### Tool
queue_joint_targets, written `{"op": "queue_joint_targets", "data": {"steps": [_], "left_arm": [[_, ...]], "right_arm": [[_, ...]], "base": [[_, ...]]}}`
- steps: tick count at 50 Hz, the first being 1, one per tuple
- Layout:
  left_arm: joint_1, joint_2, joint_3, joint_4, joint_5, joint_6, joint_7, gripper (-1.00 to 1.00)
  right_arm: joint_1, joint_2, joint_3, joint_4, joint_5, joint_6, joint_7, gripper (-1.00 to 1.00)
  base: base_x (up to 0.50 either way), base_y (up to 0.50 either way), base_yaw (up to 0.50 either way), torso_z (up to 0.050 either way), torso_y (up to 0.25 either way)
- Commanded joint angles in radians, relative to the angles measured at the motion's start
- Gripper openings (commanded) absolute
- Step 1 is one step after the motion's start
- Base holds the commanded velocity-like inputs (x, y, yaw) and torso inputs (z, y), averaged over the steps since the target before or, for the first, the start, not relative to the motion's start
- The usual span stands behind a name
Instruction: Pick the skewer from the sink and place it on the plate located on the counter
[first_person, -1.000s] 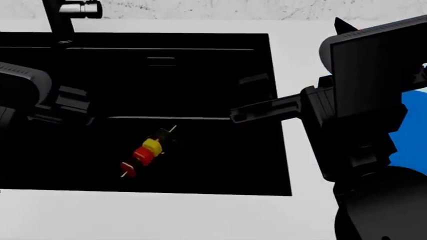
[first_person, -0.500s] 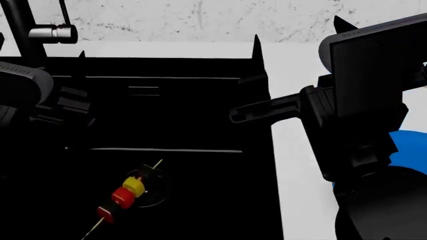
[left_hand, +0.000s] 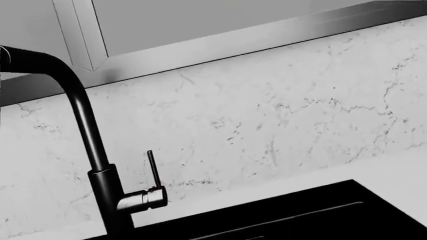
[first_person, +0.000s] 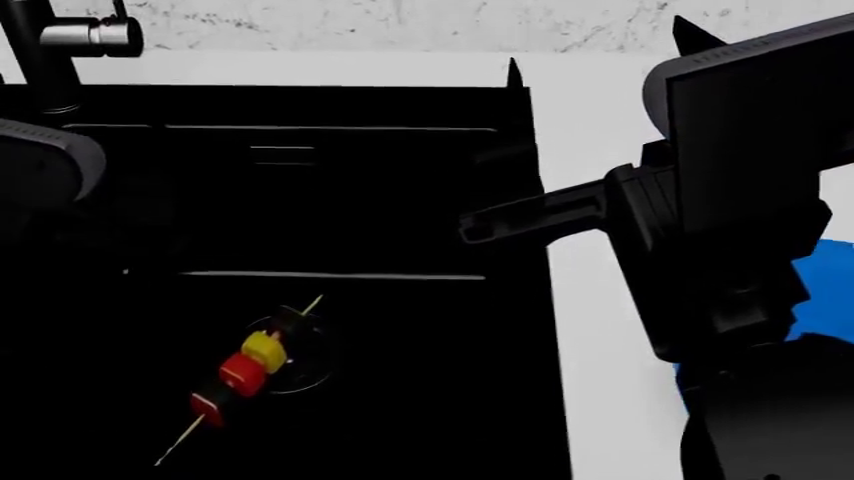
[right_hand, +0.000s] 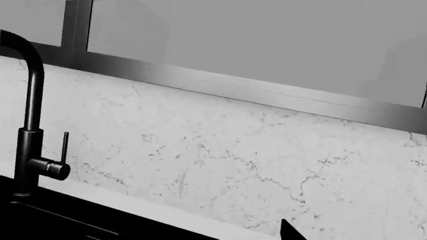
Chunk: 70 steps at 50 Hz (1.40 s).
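Observation:
The skewer (first_person: 244, 372), a thin stick with yellow and red chunks, lies slantwise on the floor of the black sink (first_person: 334, 200), across the round metal drain (first_person: 310, 362). A slice of the blue plate (first_person: 825, 290) shows on the white counter (first_person: 601, 340), right of the sink and behind my right arm. My right gripper (first_person: 601, 50) hovers over the sink's right rim, well above and far from the skewer. Its two pointed fingertips (first_person: 513, 72) stand wide apart with nothing between them. One tip shows in the right wrist view (right_hand: 288, 231). My left gripper is lost against the black sink.
A black faucet with a metal side lever stands at the sink's back left (first_person: 54, 40); it also shows in the left wrist view (left_hand: 100, 170) and the right wrist view (right_hand: 30, 130). A marbled backsplash (right_hand: 233, 165) rises behind the counter.
The head view has shifted, so the sink fills more of it and the skewer sits lower and further left than 1 s ago. The drain under it now shows. Both arms hold their pose.

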Motion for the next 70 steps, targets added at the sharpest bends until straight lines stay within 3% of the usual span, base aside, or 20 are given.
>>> {"op": "queue_joint_targets", "data": {"steps": [1,15,20,25,34,51,70], "left_arm": [[-0.013,0.01,0.013,0.002,0.045,-0.02,0.026,1.0],[-0.028,0.005,0.019,0.001,0.028,-0.065,0.025,1.0],[-0.075,-0.003,0.039,-0.015,0.016,-0.161,0.049,1.0],[-0.129,0.005,0.019,-0.082,-0.034,-0.272,0.112,1.0],[-0.182,-0.003,0.023,-0.266,-0.079,-0.291,0.161,1.0],[-0.263,0.011,0.08,-0.668,-0.106,-0.14,0.174,1.0],[-0.402,0.049,0.148,-1.329,-0.097,0.202,0.155,1.0]], "right_arm": [[0.014,-0.026,0.012,-0.018,-0.071,0.038,-0.055,1.0],[0.018,-0.017,0.004,-0.013,-0.065,0.04,-0.053,1.0],[0.023,-0.015,0.005,0.004,-0.064,0.032,-0.053,1.0],[0.037,-0.01,0.006,0.002,-0.059,0.04,-0.056,1.0],[0.055,-0.015,0.004,-0.007,-0.052,0.065,-0.048,1.0],[0.097,-0.006,0.007,-0.047,-0.037,0.136,-0.036,1.0],[0.077,0.006,0.007,-0.023,-0.033,0.099,-0.038,1.0]], "base": [[0.0,0.0,0.0,0.0,-0.25],[0.0,0.0,0.0,0.0,-0.179],[0.0,0.0,0.0,0.0,0.0],[0.0,0.0,0.0,0.0,0.0],[0.0,0.0,0.0,0.0,0.0],[0.0,0.0,0.0,0.0,0.0],[0.0,0.0,0.0,0.0,0.0]]}}
